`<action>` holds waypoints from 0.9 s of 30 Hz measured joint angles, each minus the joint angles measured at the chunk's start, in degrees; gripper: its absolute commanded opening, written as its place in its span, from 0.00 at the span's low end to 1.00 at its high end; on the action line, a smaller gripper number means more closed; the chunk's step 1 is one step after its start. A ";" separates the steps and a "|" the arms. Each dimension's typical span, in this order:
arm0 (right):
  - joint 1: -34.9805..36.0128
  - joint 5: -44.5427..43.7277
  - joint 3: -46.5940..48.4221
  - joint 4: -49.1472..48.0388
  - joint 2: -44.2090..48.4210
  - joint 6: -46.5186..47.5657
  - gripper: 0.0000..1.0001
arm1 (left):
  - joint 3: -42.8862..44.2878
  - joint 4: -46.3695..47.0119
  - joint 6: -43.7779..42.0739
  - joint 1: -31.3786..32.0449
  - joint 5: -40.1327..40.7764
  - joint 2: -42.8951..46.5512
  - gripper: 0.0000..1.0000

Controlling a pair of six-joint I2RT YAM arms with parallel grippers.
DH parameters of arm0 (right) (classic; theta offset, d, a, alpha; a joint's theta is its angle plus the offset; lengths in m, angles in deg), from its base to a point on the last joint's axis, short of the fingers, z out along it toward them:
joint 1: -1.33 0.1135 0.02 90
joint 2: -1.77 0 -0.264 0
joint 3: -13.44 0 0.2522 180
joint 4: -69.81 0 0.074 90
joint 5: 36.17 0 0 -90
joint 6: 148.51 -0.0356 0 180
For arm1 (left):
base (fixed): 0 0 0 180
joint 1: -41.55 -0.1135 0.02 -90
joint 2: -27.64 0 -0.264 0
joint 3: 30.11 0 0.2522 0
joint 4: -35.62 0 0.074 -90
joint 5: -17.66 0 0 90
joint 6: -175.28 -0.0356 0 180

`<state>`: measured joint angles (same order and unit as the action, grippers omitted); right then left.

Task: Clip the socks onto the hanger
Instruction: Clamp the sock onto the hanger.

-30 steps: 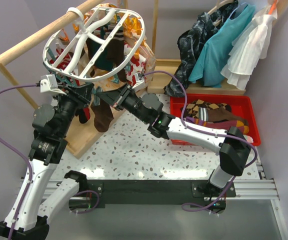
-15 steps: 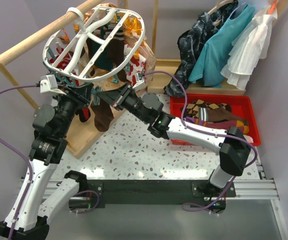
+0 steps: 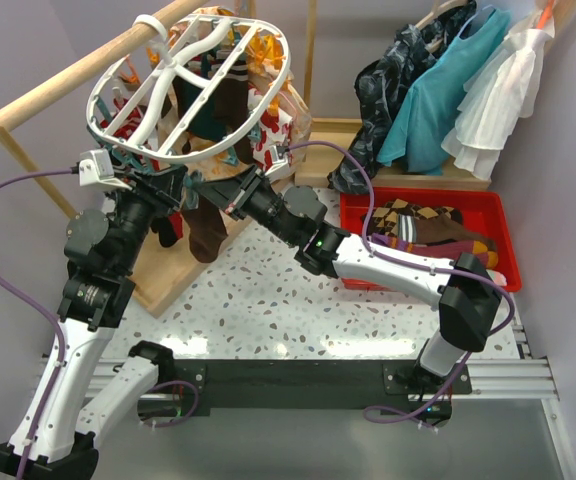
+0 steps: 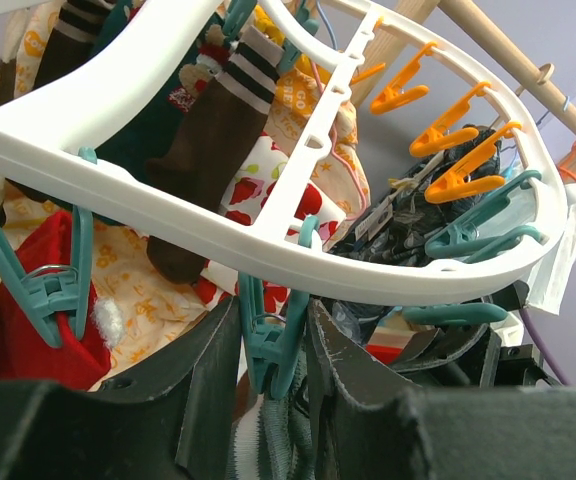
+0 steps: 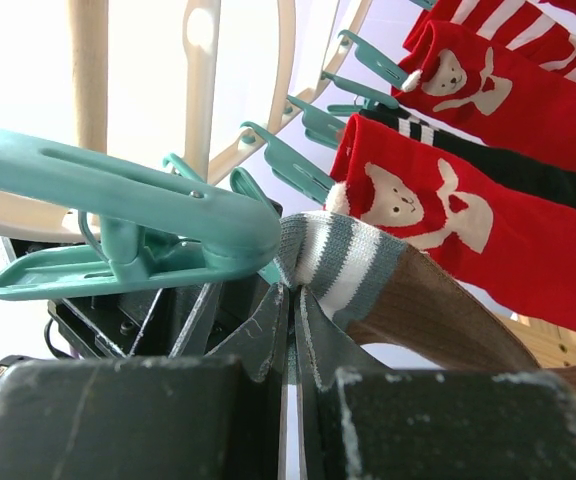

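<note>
Right claw (image 5: 290, 300) pinched shut on striped cuff of brown sock (image 5: 333, 255), cuff raised to mouth of teal clip (image 5: 138, 200), ready for feeding in; left claw (image 4: 271, 322) clamped on that clip's handles under white hanger (image 4: 218, 225) rim, likely to spread its mouth.

I note white shells and black joint housings on left arm (image 3: 90, 292) and right arm (image 3: 398, 268). A purple cable (image 3: 38, 174) loops from each wrist. Green light (image 3: 319, 243) on a right-arm joint. Left gripper (image 4: 271, 345) and right gripper (image 5: 290, 305): dark grey fingers, edges scuffed pale.
</note>
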<state>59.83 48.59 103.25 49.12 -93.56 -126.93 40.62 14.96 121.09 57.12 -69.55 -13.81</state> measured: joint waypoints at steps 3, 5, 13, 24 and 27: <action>0.02 0.00 0.00 0.02 0.00 -0.04 0.00 | -0.11 0.09 0.20 -0.07 -0.02 0.02 0.00; 0.07 -0.02 0.00 0.07 0.00 -0.04 0.00 | -0.26 0.17 0.48 -0.07 -0.04 0.07 0.00; 0.11 -0.09 0.00 -0.31 -0.02 -0.17 0.00 | -0.37 0.46 1.11 -0.07 -0.02 0.20 0.00; 0.11 -0.20 0.00 -0.79 -0.31 -0.17 0.00 | -0.63 0.85 1.55 -0.15 0.00 0.24 0.41; 0.17 -0.20 0.00 -0.92 -0.35 -0.17 0.00 | -0.63 0.70 1.66 -0.13 -0.44 0.24 0.50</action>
<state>60.01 48.40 103.25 48.20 -93.91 -127.11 39.99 15.66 122.75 56.99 -69.99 -13.57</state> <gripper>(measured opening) 0.019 0.441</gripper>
